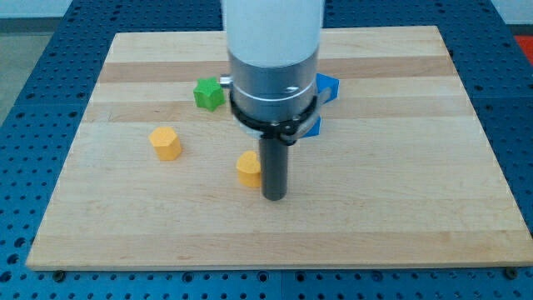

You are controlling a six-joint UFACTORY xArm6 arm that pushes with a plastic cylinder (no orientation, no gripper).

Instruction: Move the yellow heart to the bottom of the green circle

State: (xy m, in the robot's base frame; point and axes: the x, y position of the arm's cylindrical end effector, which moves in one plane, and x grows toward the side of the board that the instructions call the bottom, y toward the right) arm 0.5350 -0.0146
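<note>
My tip partly hides one yellow block.

Pale wooden board on blue perforated table; even light, soft shadows.

**Bystanders on the table**

The pale wooden table rests on a blue perforated surface. A yellow block sits left of centre. Two blue blocks, one far and one nearer, are partly hidden.
</note>
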